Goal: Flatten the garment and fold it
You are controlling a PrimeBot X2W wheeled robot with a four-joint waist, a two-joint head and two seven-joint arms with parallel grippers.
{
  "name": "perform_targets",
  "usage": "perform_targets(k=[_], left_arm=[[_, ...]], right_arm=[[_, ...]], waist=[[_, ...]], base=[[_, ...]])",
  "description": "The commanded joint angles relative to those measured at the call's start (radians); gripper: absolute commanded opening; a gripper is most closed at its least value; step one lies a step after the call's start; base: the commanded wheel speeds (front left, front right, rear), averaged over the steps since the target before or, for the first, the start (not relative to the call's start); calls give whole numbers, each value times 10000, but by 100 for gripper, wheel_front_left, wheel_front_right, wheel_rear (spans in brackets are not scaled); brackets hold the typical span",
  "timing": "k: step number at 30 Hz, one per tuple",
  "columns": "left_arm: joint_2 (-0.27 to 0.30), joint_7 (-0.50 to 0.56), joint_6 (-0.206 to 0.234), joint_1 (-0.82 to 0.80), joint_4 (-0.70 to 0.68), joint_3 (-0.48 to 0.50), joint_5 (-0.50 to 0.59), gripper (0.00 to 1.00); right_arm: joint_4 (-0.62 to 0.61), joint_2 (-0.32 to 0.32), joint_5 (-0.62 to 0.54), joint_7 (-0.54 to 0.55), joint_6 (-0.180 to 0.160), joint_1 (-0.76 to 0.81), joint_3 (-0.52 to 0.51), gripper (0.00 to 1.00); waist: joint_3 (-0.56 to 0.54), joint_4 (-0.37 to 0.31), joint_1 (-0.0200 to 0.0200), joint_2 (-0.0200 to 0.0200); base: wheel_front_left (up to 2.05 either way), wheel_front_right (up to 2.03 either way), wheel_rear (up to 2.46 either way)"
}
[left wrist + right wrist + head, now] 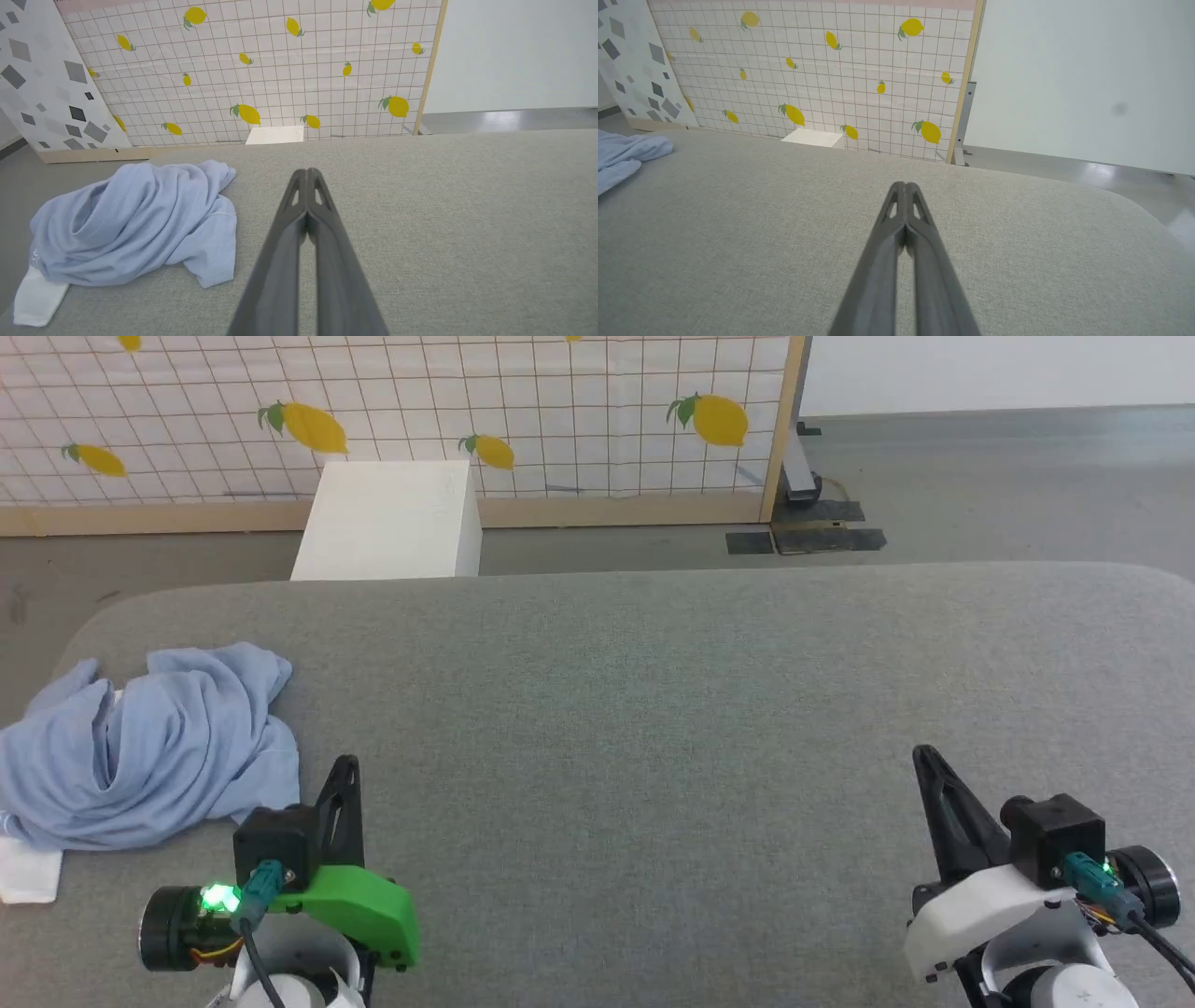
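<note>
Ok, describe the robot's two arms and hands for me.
The left hand and right hand each have two long dark tapering fingers, slotted near the tips. The left wrist wears a bright green cover, the right a white cover. Each carries a black camera block with a teal plug and dark cable; a green light glows on the left.

Right gripper point(905, 186): fingertips pressed together, empty, over grey fabric table point(1017, 242). Light blue garment point(626, 154) bunched at far left edge. Lemon-print grid panel point(859, 70) and white box point(813, 138) behind.
</note>
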Motion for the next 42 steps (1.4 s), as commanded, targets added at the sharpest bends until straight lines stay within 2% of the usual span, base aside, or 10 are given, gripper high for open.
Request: perform_targets(k=[1,27,28,42], left_arm=[[-51,14,66,145,-28,35,129,0],[0,-1,1,0,0,-1,1,0],[2,0,-2,-3,2,-10,-19,100],[1,-234,210,-162,277,-264,-222,100]], right_arm=[[-51,17,-51,28,-15,-58,12,0],[0,0,1,-1,0,0,0,0],[6,0,2,0,0,1,-4,100],[88,2,47,-147,-1,-32,-82,100]], waist=[[0,0,0,0],[0,0,0,0],[0,0,0,0],[-2,211,0,0]], base=[[0,0,0],[0,0,0],[0,0,0],[0,0,0]])
